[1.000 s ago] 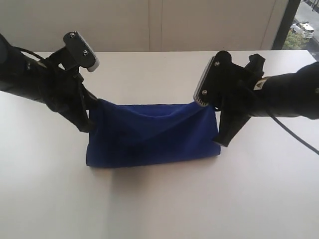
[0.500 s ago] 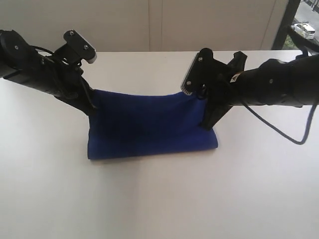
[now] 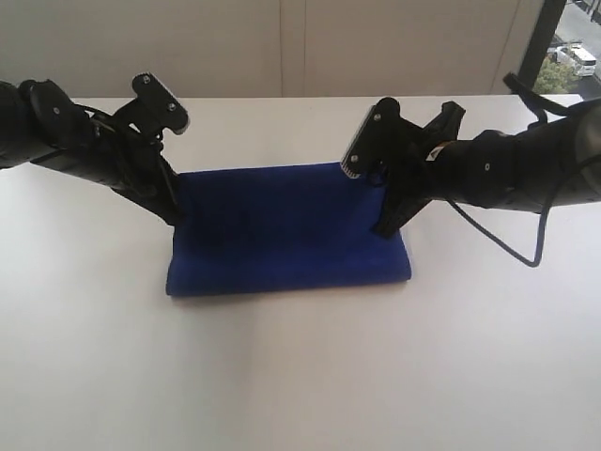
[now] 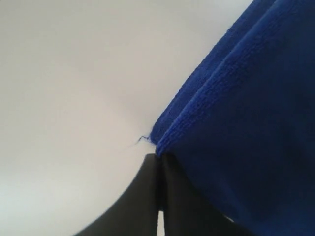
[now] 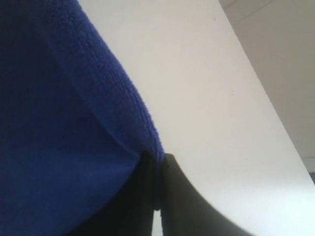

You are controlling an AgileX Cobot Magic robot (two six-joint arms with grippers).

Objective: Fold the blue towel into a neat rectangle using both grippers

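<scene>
My left tool and right tool are both pinched shut, one on each far corner of the blue towel. It hangs from both tools over the tabletop — I'm holding the corners up so the layers line up.

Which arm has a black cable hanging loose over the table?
The right arm: its cable droops in a loop below it, over the table. The left arm shows no such hanging loop.
</scene>
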